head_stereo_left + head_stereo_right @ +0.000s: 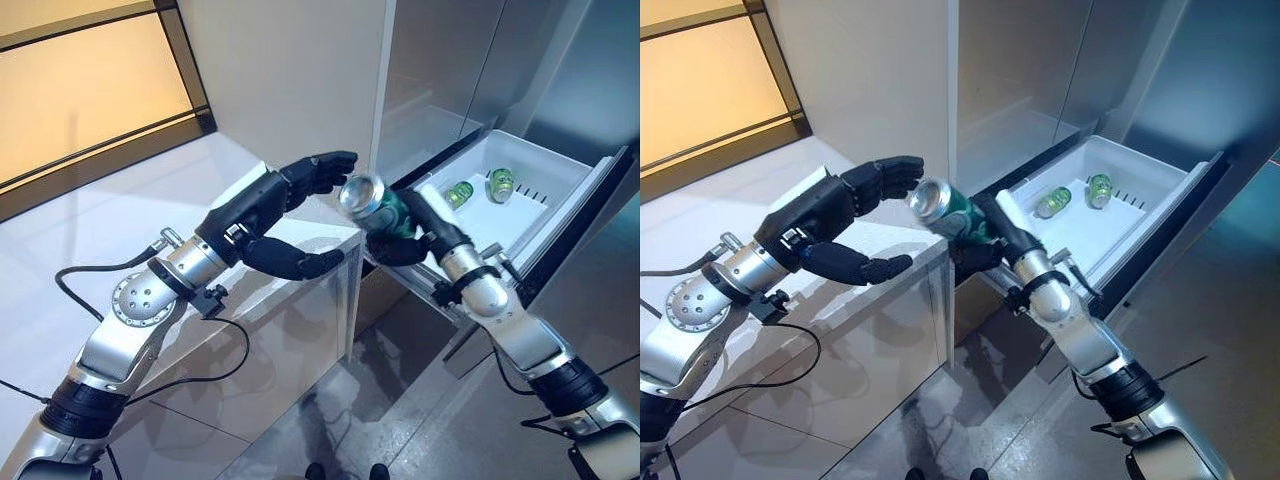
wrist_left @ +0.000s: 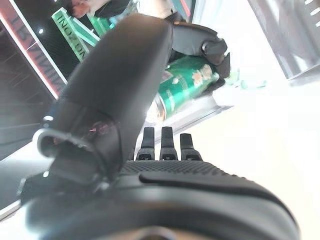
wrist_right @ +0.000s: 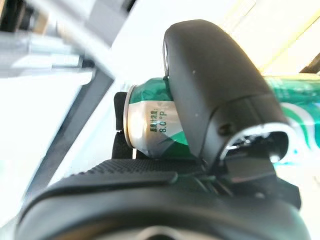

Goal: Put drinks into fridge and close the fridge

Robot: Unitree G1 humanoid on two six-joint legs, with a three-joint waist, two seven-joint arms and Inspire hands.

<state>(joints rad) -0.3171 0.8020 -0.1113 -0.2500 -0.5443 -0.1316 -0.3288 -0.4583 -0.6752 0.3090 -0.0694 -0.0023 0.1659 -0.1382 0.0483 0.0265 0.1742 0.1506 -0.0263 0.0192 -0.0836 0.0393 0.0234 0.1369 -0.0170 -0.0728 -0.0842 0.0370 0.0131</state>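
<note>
The left hand (image 1: 262, 215) is out over the corner of a white counter (image 1: 300, 330). Its fingers (image 1: 322, 170) bend a little at the tips and its thumb (image 1: 300, 262) sticks out below them. There is a wide gap between the fingers and the thumb, and nothing is in it. This hand is holding nothing.

Just past those fingertips is a green can (image 1: 372, 203). The right hand (image 1: 410, 240) has it. In the right wrist view the thumb (image 3: 215, 95) lies across the side of the can and the fingers wrap round from the other side, so the can is gripped tight. The can is tipped over, with its shiny silver end pointing toward the left hand. The left fingertips are very near that end, but I cannot tell if they touch it. The can is up in the air, between the counter corner and the fridge drawer (image 1: 560, 170).

Farther back, the white drawer is pulled out of the grey fridge (image 1: 470, 60). Two more green cans lie on their sides in it, one can (image 1: 460, 193) close beside the other can (image 1: 500, 184). They rest on the drawer's white floor, toward its far side.
</note>
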